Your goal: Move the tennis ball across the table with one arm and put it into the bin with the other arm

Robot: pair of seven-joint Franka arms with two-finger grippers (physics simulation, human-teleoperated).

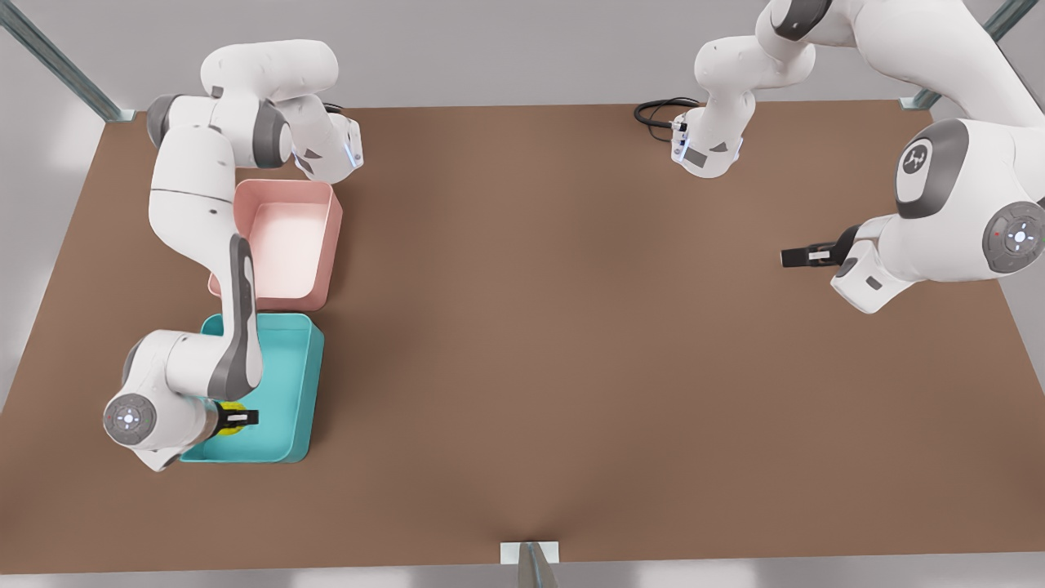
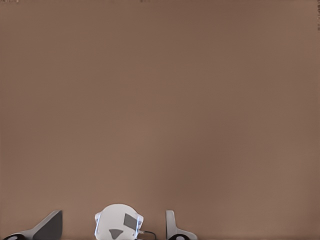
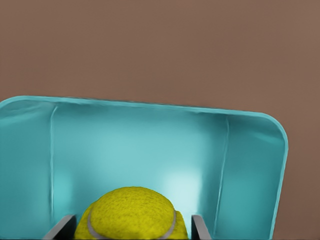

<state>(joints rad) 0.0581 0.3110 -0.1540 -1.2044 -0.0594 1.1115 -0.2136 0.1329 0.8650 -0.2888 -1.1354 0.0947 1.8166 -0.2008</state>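
1. My right tool (image 1: 245, 418) hangs over the bin (image 1: 298, 384), inside its rim, at the end farthest from the pink tub (image 1: 322, 237); it pinches the tennis ball (image 1: 231, 425) between its two fingers, one on each side of the ball's widest part.
2. My left tool (image 1: 788, 258) waits over bare worktop (image 1: 531, 327), well apart from the bin; its fingers (image 2: 49, 226) are spread with nothing between them.
3. I judge the ball light, springy and felt-covered; the nap should grip my pads well, though a round body can roll out of a pinch, so I hold it across the middle and not near the crown; it is not fragile, and a drop onto the bin floor could make it bounce, the walls being low.
4. The right wrist view shows the ball's (image 3: 131, 214) curved seam and the teal bin (image 3: 260, 165) floor lying past it, which the front view hides behind my fingers and wrist; the front view alone shows both tubs just beside one another and the wide gap to my other arm.
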